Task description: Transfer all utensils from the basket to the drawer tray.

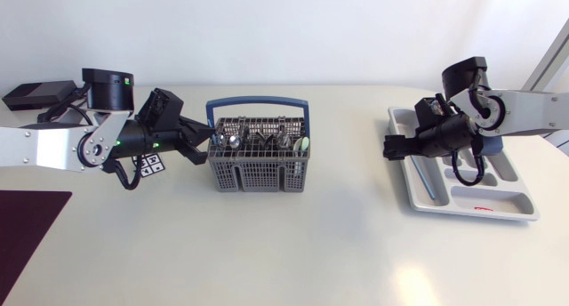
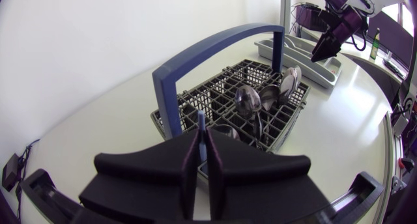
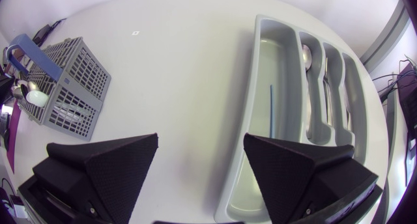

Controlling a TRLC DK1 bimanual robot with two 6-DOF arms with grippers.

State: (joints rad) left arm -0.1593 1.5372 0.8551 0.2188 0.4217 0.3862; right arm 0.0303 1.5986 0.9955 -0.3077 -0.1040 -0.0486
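The grey basket (image 1: 258, 168) with a blue handle (image 2: 215, 45) stands left of the table's middle and holds several metal spoons (image 2: 247, 100). My left gripper (image 1: 206, 139) is at the basket's left rim. It is shut on a thin blue utensil handle (image 2: 202, 123) that stands upright in the near compartment. The grey drawer tray (image 1: 511, 204) lies at the right. My right gripper (image 3: 201, 142) hangs open and empty over the tray's left edge. In the tray (image 3: 251, 152), a thin blue utensil (image 3: 271, 113) lies in the long compartment and spoons (image 3: 306, 55) in the narrower ones.
A black box (image 1: 36, 94) with cables sits at the back left. A dark mat (image 1: 27, 226) covers the front left corner. A small marker tag (image 1: 149, 164) lies under my left arm. A pale green-white piece (image 1: 302, 146) sits in the basket's right end.
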